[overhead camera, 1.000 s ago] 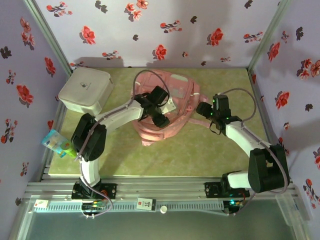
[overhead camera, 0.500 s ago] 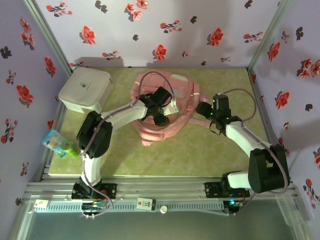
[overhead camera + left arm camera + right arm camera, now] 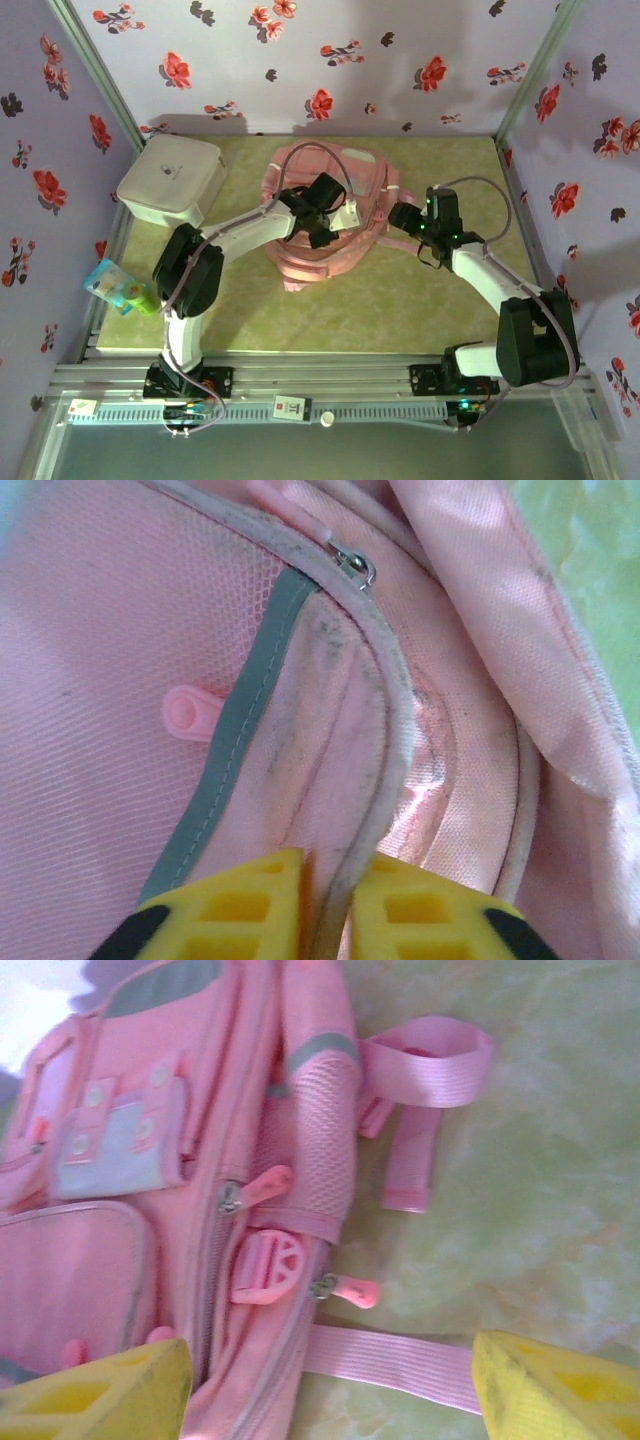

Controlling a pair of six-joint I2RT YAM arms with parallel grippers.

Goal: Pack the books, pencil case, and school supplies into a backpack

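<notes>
The pale-pink backpack [image 3: 335, 180] lies flat in the middle of the green mat. My left gripper [image 3: 320, 228] is on top of it, and in the left wrist view its yellow fingers [image 3: 245, 900] are shut on a fold of the backpack's [image 3: 120, 630] grey-piped edge [image 3: 395, 730], below a metal zip slider [image 3: 355, 565]. My right gripper [image 3: 405, 218] hovers at the backpack's [image 3: 150, 1110] right side, open wide [image 3: 325, 1360]. A pink strap [image 3: 390, 1360] and a zip pull [image 3: 350, 1290] lie between its fingers, untouched. The books are out of view.
A white rounded-corner box [image 3: 170, 180] stands at the back left of the mat. A teal and green item [image 3: 120, 288] lies off the mat's left edge; I cannot tell what it is. Floral walls close in on three sides. Bare mat [image 3: 400, 300] lies in front of the backpack.
The left gripper has closed on the backpack's piped edge and shifted slightly to the right. The right arm has stayed where it was, still open.
</notes>
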